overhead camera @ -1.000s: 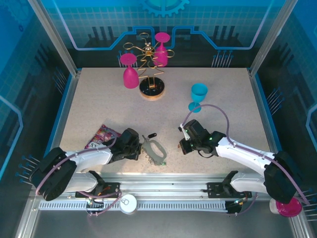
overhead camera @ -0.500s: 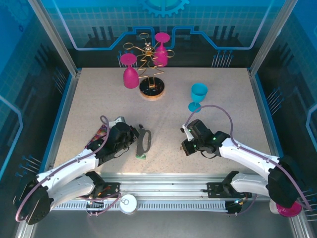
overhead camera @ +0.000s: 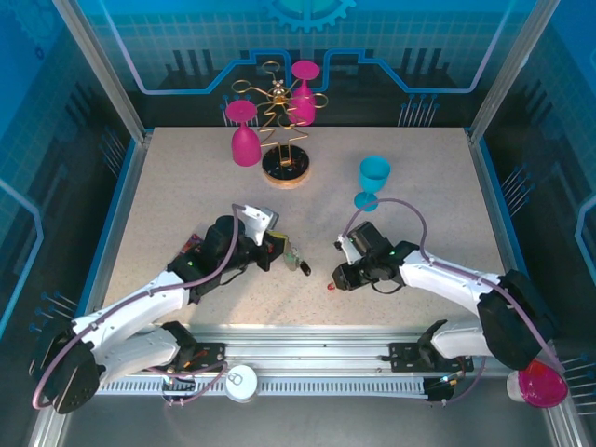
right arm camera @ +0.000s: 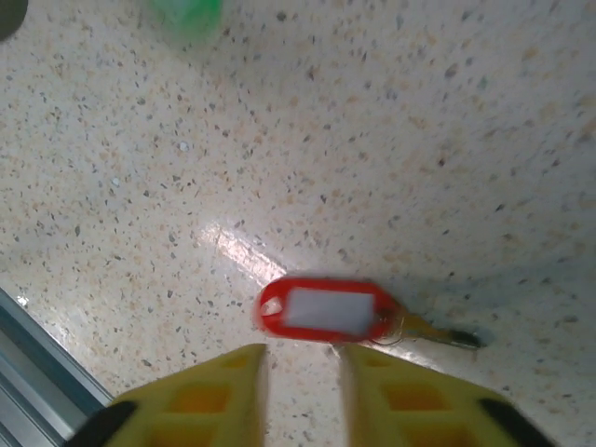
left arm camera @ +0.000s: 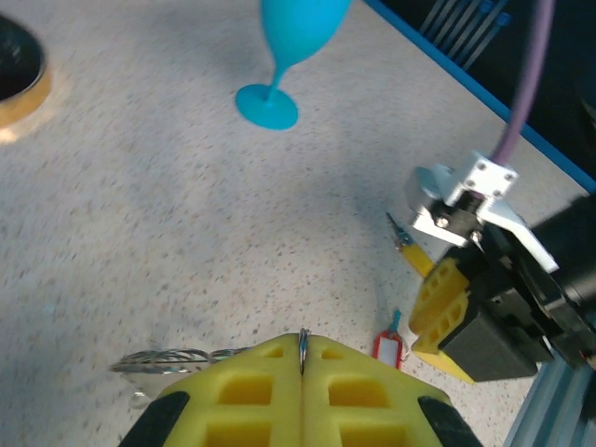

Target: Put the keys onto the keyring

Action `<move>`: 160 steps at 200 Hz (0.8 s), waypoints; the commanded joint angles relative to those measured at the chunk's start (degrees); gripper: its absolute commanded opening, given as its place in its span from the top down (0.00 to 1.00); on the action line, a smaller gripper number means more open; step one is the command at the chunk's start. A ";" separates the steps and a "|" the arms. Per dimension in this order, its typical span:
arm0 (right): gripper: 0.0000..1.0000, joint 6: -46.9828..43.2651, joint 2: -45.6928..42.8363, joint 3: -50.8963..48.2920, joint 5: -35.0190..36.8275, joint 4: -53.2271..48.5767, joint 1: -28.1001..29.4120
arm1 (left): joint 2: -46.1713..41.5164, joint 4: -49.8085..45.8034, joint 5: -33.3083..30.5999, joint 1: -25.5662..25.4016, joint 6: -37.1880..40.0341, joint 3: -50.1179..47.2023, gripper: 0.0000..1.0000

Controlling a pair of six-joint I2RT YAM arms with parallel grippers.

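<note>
My left gripper (overhead camera: 277, 250) is shut on the keyring (overhead camera: 294, 256), held up over the front middle of the table with its green tag hanging. In the left wrist view a thin metal ring (left arm camera: 303, 341) is pinched between the yellow pads, and small rings (left arm camera: 158, 358) trail to the left. My right gripper (overhead camera: 339, 277) is low over the table and open. The red key (right arm camera: 326, 312) lies flat just ahead of its fingertips, with nothing between them. That red key (left arm camera: 388, 346) lies beside the right gripper.
A blue cup (overhead camera: 374, 177) stands just behind the right arm. Pink cups hang on a gold rack (overhead camera: 284, 140) at the back. A purple snack packet (overhead camera: 192, 245) peeks from under the left arm. A pink cup (overhead camera: 540, 386) sits off the table, front right.
The left arm lifted the keyring off the table and carried it right, toward the right gripper. The right gripper went from shut to open, and the red key now lies on the table.
</note>
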 commanded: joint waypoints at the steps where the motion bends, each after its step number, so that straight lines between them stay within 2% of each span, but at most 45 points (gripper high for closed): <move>1: 0.67 -2.07 -6.10 -1.39 -0.31 3.36 -1.73 | 1.53 2.11 7.28 0.37 8.83 2.31 1.00; 38: 0.66 -10.43 -18.75 -7.56 -3.52 17.28 -1.83 | 3.16 7.94 13.78 0.38 12.43 -0.70 1.00; 59: 0.67 -12.22 -21.58 -9.80 -6.64 23.75 -1.75 | 5.04 10.59 15.56 0.38 11.11 -2.12 1.00; 98: 0.64 -12.20 -17.81 -7.14 -13.94 23.76 0.41 | 8.98 12.59 15.54 0.42 3.35 -3.25 1.00; 133: 0.59 -10.88 -13.72 -6.30 -13.68 28.01 4.36 | 10.46 12.39 13.59 0.43 -8.79 -2.79 1.00; 160: 0.54 -11.05 -8.95 -4.18 -7.90 28.36 8.44 | 10.51 4.23 10.72 0.43 -18.14 0.32 1.00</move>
